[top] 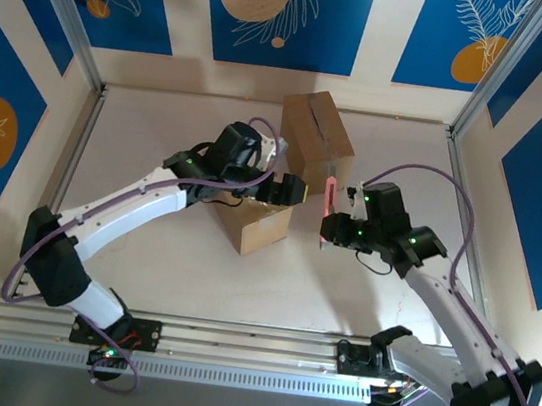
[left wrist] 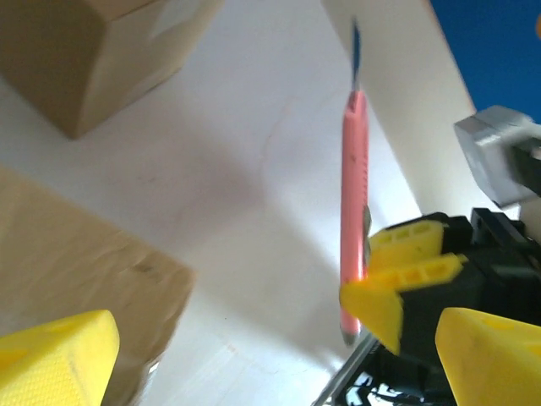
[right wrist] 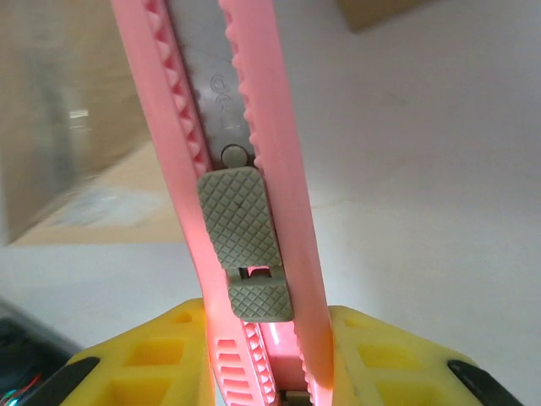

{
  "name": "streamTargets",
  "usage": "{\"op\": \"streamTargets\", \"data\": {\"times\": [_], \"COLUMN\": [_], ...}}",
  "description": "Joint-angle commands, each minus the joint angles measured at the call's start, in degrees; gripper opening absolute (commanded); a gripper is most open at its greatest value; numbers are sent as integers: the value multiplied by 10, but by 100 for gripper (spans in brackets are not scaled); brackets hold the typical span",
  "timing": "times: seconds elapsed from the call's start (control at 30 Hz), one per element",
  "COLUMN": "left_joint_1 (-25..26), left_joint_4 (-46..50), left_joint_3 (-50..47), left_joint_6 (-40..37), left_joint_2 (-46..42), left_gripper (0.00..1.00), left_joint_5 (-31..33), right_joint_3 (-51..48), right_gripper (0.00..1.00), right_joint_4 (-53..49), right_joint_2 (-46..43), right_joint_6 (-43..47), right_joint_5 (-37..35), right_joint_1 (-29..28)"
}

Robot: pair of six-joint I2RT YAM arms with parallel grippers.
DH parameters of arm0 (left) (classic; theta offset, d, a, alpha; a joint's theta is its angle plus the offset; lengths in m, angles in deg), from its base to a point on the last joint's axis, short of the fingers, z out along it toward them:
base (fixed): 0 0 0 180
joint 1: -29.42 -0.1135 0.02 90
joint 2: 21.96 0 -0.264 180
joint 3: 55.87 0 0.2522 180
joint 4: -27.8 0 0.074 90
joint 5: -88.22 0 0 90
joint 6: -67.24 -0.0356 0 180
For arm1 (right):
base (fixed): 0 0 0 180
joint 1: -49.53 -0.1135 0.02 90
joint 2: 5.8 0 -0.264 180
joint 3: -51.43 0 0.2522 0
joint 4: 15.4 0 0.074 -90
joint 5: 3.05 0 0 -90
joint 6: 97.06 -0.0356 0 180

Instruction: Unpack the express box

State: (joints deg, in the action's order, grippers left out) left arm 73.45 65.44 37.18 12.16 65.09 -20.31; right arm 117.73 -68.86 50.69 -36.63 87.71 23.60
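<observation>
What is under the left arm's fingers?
The smaller cardboard box lies below the open left fingers. The left arm covers part of its top; its contents cannot be seen.

Bright, even overhead light, with soft, faint shadows on the pale table (top: 189, 282). Left wrist view: table washed out beside the pink cutter (left wrist: 353, 211); blade tip and cardboard boxes (left wrist: 84, 59) beyond it blurred. Right wrist view: slider sharp, cardboard left of the cutter out of focus, with pale glare.

Cutter (top: 328, 199) right of small box (top: 263, 230), apparently before large box (top: 317, 129).
</observation>
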Motion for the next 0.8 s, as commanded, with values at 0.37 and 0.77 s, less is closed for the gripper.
{"op": "streamTargets", "data": {"times": [0.37,0.77], "left_joint_1": [33,33], "left_joint_4": [-143,-111], "left_joint_3": [17,35], "left_joint_6": [37,26], "left_joint_2": [40,57], "left_gripper": [88,23], "left_joint_5": [-59,-35], "right_joint_3": [44,44], "right_gripper": [27,26], "right_joint_4": [12,16], "right_joint_2": [2,-16], "right_joint_6": [45,54], "right_joint_5": [144,156], "right_joint_1": [-12,-25]}}
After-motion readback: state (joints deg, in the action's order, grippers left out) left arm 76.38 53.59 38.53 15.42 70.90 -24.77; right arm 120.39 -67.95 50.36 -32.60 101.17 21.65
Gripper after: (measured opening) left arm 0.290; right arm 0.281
